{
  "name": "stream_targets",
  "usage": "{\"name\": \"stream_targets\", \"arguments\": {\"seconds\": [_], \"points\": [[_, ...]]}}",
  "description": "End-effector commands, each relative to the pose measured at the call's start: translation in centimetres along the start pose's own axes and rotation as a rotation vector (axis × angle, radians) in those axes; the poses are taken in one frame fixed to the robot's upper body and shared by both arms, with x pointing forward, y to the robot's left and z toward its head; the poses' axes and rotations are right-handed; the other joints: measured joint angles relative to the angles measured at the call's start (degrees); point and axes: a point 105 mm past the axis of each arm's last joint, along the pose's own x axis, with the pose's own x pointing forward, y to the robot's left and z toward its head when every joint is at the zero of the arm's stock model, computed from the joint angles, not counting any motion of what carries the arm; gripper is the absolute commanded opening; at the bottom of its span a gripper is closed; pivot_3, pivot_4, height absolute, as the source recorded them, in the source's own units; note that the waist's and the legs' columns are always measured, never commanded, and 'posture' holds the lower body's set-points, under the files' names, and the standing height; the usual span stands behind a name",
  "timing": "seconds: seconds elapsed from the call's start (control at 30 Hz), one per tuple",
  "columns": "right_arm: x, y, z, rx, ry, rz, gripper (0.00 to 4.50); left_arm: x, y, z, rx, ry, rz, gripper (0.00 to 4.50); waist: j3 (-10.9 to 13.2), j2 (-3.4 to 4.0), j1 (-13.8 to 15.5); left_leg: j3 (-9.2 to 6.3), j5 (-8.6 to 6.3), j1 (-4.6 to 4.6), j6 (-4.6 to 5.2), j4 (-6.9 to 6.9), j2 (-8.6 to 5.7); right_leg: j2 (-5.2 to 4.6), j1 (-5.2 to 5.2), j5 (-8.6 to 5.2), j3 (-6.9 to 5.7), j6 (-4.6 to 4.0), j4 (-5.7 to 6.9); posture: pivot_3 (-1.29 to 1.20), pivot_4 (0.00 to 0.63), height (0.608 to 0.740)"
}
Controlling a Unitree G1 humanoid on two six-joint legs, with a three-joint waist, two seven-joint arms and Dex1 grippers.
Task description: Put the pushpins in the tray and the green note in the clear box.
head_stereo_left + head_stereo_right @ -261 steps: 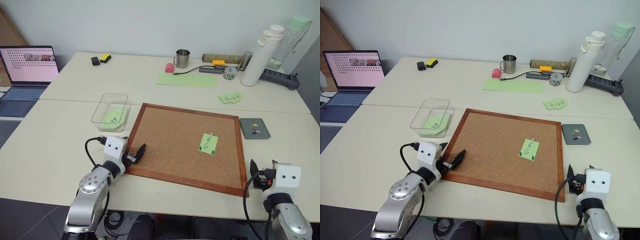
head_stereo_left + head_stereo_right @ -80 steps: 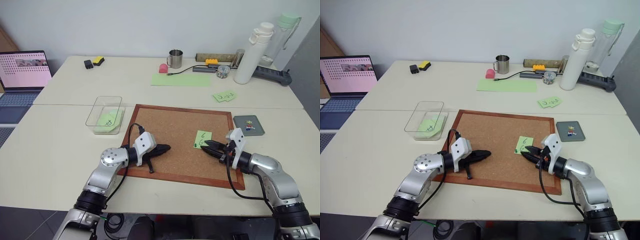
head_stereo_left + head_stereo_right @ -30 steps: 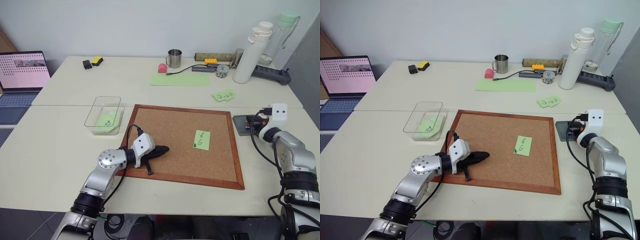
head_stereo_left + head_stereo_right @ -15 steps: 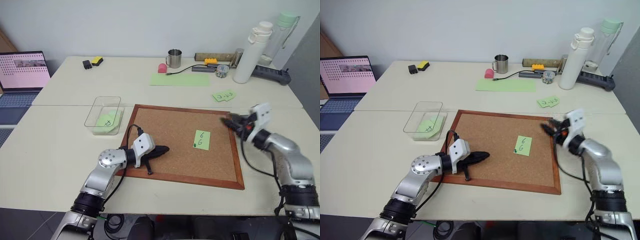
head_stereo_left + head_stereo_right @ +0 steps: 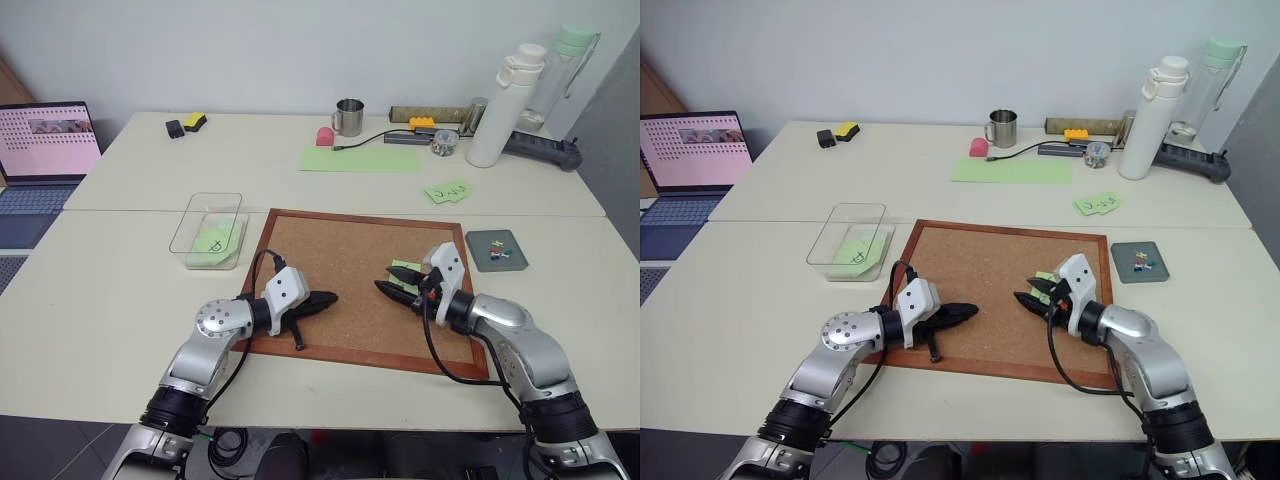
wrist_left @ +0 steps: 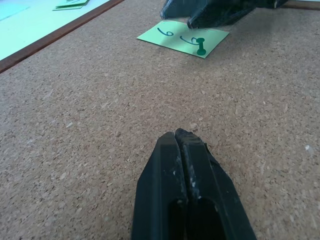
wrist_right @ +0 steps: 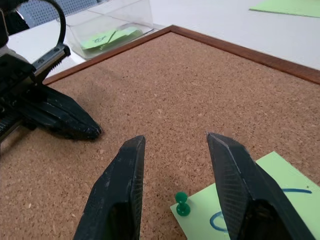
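Green pushpin (image 7: 182,204) pins green note (image 6: 182,38) to cork board (image 5: 330,250), centre-right of frame | right hand (image 7: 175,187) parted, straddling pin | left hand (image 6: 181,137) closed, empty | pin tiny, stiff, slippery: pinch its head | tray (image 5: 496,251) right.

A wood-framed cork board (image 5: 340,262) lay on the pale bench (image 5: 110,280). At the far edge stood a metal mug (image 5: 349,116), a white bottle (image 5: 497,105) and a large green sheet (image 5: 360,159). An open laptop (image 5: 45,145) sat off to the left.
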Motion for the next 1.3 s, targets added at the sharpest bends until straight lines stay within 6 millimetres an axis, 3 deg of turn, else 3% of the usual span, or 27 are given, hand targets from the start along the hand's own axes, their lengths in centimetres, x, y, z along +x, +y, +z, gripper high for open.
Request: {"name": "stream_targets", "arguments": {"seconds": [0.03, 0.17, 0.5, 0.6, 0.67, 0.8, 0.9, 1.03, 1.17, 1.3], "points": [[0.2, 0.2, -0.6, 0.001, 0.027, 0.002, 2.01, -0.6, -0.2, -0.7, -0.015, 0.029, 0.005, 0.0, 0.0, 0.0, 0.0, 0.0, 0.0, 0.0, 0.0, 0.0, 0.0, 0.0, 0.0, 0.0, 0.0, 0.0, 0.0, 0.0, 0.15, 0.74], [0.3, 0.4, -1.2, 0.001, 0.055, 0.019, 2.01, -0.5, -0.2, -0.7, -0.016, 0.029, 0.006, 0.0, -0.01, 0.0, -0.01, 0.02, 0.0, 0.0, 0.0, 0.01, -0.01, -0.01, 0.0, 0.0, 0.02, 0.0, 0.0, 0.0, 0.15, 0.74], [0.2, -0.2, -0.9, -0.026, 0.042, -0.009, 0.05, -0.5, -0.2, -0.8, -0.019, 0.028, 0.007, 0.0, 0.0, 0.0, -0.01, 0.0, 0.0, 0.01, 0.0, -0.01, 0.0, 0.0, 0.0, 0.0, 0.0, 0.0, 0.0, 0.0, 0.15, 0.74], [0.1, -0.5, -0.8, -0.035, 0.035, -0.021, 0.01, -0.5, -0.2, -0.8, -0.02, 0.027, 0.007, 0.0, 0.0, 0.0, -0.01, 0.0, 0.0, 0.01, 0.0, -0.01, 0.0, 0.0, 0.0, 0.0, 0.01, 0.0, 0.0, 0.0, 0.15, 0.74], [0.1, -0.6, 0.5, -0.068, -0.007, -0.021, 0.01, -0.5, -0.1, -0.8, -0.021, 0.027, 0.008, 0.0, 0.0, 0.0, -0.01, 0.0, 0.0, 0.01, 0.0, -0.01, 0.0, 0.0, 0.0, 0.0, 0.01, 0.0, 0.0, 0.0, 0.15, 0.74], [-0.4, 1.0, 4.3, -0.162, -0.13, 0.054, 0.01, -0.7, 0.6, -0.2, -0.116, -0.009, 0.048, 0.0, 0.03, 0.01, -0.01, 0.0, 0.0, 0.0, 0.0, -0.01, 0.0, 0.0, 0.0, 0.0, 0.01, 0.0, 0.0, 0.0, 0.15, 0.74], [-0.8, 1.5, 5.4, -0.204, -0.153, 0.071, 0.01, -0.9, 0.9, 0.3, -0.151, -0.024, 0.052, 0.0, 0.04, 0.02, -0.15, -0.02, 0.0, -0.06, 0.0, -0.01, 0.0, 0.0, -0.08, 0.0, 0.01, 0.0, 0.03, 0.0, 0.15, 0.74], [-1.4, 1.4, 5.0, -0.311, -0.099, 0.088, 0.01, -1.1, 2.4, 2.4, -0.23, -0.092, 0.071, 0.0, 0.06, -0.02, -0.02, -0.11, 0.0, -0.07, 0.0, 0.03, -0.01, 0.0, -0.02, 0.0, -0.07, 0.0, 0.01, 0.0, 0.15, 0.74], [-1.6, 1.0, 4.4, -0.479, -0.032, 0.116, 0.0, -1.4, 4.0, 6.0, -0.437, -0.227, 0.019, 0.69, 0.12, -0.13, 0.3, -0.15, 0.0, -0.17, 0.0, 0.11, -0.05, -0.03, -0.03, 0.0, -0.14, 0.0, -0.01, 0.0, 0.15, 0.74], [-1.5, 1.1, 4.3, -0.625, 0.002, 0.169, 0.0, -2.0, 4.1, 9.3, -0.648, -0.33, -0.117, 1.44, 0.14, -0.17, 0.05, -0.14, 0.0, -0.17, 0.0, 0.11, -0.04, -0.02, -0.03, 0.0, -0.14, 0.01, -0.02, 0.0, 0.15, 0.74]]}}
